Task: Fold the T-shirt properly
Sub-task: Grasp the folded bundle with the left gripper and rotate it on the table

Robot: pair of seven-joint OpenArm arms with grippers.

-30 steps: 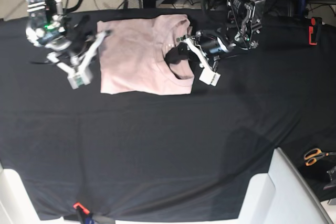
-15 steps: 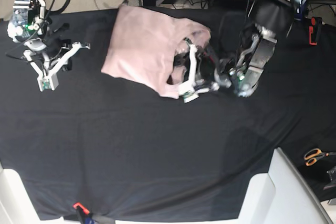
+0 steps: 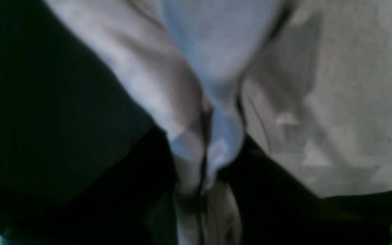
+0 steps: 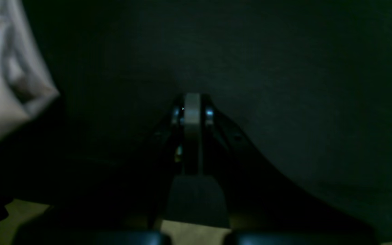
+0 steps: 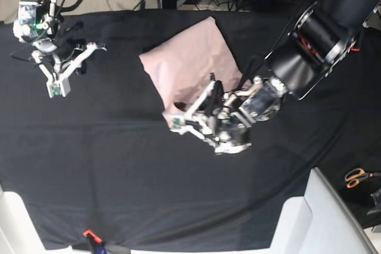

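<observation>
**Q:** Two arms over one black table cloth (image 5: 178,182). Location of the pale pink cotton T-shirt (image 5: 190,63)?

**A:** Far middle of the cloth, folded into a tilted, roughly four-sided pad. Flat over most of its area; nearest corner drawn to a point toward the left gripper (image 5: 177,123).

**Q:** State of that left gripper?

**A:** Pinched on the nearest corner of the T-shirt. In the left wrist view, a narrow bunched ridge of pale fabric (image 3: 202,160) squeezed between two dark fingers, with broader folds of the same garment spreading above and to the right. Picture blurred; seam and collar detail not legible.

**Q:** And the right gripper (image 5: 55,90)?

**A:** Pressed together on nothing. In the right wrist view, pads meeting in a single pale strip (image 4: 192,109) above bare black cloth, with only an edge of the T-shirt (image 4: 2,85) at the upper left of the picture. In the base view, poised over the far left part of the cloth, well apart from the garment.

**Q:** Anything else in the base view?

**A:** Orange-handled scissors (image 5: 356,176) at the right edge, off the cloth and well apart from both grippers.
</observation>
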